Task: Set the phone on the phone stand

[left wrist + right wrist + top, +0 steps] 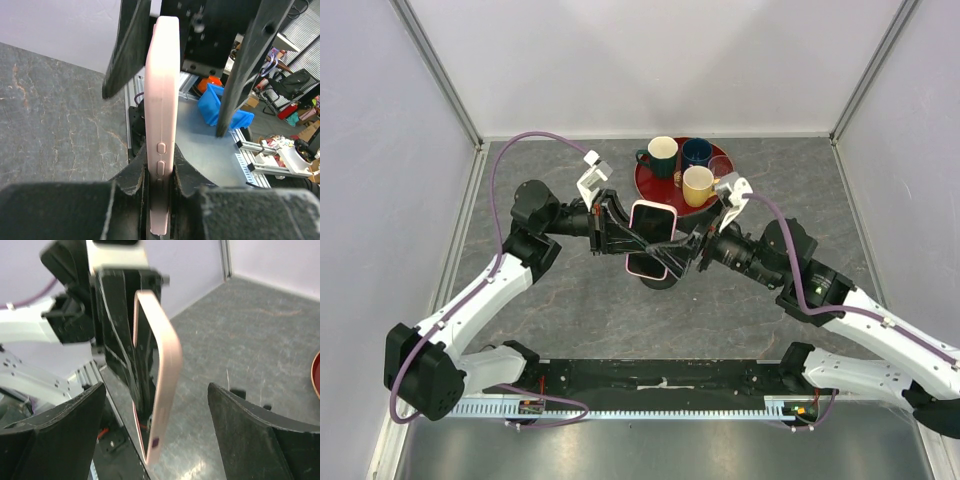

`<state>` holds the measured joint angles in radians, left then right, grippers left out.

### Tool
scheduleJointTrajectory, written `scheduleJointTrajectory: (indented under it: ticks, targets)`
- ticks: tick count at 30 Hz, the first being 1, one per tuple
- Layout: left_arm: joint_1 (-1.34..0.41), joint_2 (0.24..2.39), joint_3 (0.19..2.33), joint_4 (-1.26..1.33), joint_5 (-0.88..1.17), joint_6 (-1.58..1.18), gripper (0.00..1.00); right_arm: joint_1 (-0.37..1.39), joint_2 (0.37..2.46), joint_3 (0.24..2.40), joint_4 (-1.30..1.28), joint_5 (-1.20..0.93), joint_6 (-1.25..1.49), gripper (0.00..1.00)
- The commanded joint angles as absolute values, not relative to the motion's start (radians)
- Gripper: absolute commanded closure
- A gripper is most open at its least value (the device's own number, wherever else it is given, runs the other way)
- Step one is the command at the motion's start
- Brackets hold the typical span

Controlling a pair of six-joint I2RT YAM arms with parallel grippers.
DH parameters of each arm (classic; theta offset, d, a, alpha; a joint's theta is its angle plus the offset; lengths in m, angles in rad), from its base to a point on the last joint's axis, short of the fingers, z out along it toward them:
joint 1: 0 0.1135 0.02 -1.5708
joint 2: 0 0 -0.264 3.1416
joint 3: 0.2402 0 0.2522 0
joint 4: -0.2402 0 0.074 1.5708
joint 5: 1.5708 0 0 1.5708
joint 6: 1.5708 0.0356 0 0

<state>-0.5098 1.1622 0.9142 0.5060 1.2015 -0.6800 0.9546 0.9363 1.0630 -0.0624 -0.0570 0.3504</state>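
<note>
The phone (651,239), with a black screen and a pale pink case, is held in the air at the table's middle. My left gripper (618,232) is shut on it. In the left wrist view the phone (162,100) stands edge-on, clamped between the fingertips of my left gripper (160,175). My right gripper (690,246) is open, with its jaws wide on either side of the phone's free end and not touching it. In the right wrist view the phone (162,385) hangs between the spread fingers of my right gripper (157,410). The phone stand's black round base (660,282) shows just below the phone; its cradle is hidden.
A dark red tray (646,186) behind the grippers holds a green mug (662,152), a dark blue mug (697,152) and a yellow mug (698,185). White walls enclose the grey table. A metal rail (660,405) runs along the near edge.
</note>
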Motion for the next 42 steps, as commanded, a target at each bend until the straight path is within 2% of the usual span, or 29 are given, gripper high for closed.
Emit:
scheduleJointTrajectory:
  ticks: [1,4,7,12,16,18,20,22,23,24,27,32,42]
  targets:
    - [-0.508,1.129,0.925,0.560,1.163,-0.695,0.98,0.956,0.904,0.953,-0.028,-0.135,0.385,0.11]
    - [-0.508,1.117,0.922,0.572,1.157,-0.707,0.98,0.968,0.900,0.873,0.089,-0.163,0.449,0.14]
    - [-0.508,1.108,0.917,0.572,1.149,-0.704,0.98,0.974,0.902,0.827,0.167,-0.163,0.469,0.22]
    - [-0.506,1.112,0.916,0.572,1.143,-0.707,0.98,0.974,0.922,0.808,0.235,-0.173,0.480,0.50]
    - [-0.508,1.109,0.916,0.575,1.146,-0.710,0.98,0.976,0.902,0.761,0.314,-0.176,0.500,0.54]
    - [-0.508,1.109,0.914,0.578,1.144,-0.713,0.98,0.976,0.891,0.749,0.348,-0.172,0.508,0.75]
    - [-0.508,1.115,0.917,0.578,1.146,-0.719,0.98,0.977,0.893,0.749,0.328,-0.169,0.506,1.00]
    - [-0.508,1.117,0.923,0.575,1.147,-0.724,0.97,0.976,0.894,0.750,0.311,-0.172,0.492,1.00]
    - [-0.508,1.121,0.930,0.572,1.160,-0.729,0.90,0.974,0.893,0.749,0.298,-0.172,0.488,1.00]
    - [-0.508,1.123,0.933,0.572,1.164,-0.732,0.69,0.974,0.887,0.747,0.295,-0.170,0.482,1.00]
    - [-0.508,1.120,0.937,0.572,1.178,-0.738,0.43,0.977,0.865,0.747,0.253,-0.170,0.463,1.00]
    - [-0.506,1.108,0.951,0.511,1.190,-0.689,0.39,0.976,0.827,0.787,0.083,-0.152,0.399,1.00]
    - [-0.511,1.126,0.991,0.368,1.196,-0.583,0.52,0.976,0.827,0.879,-0.086,-0.284,0.327,1.00]
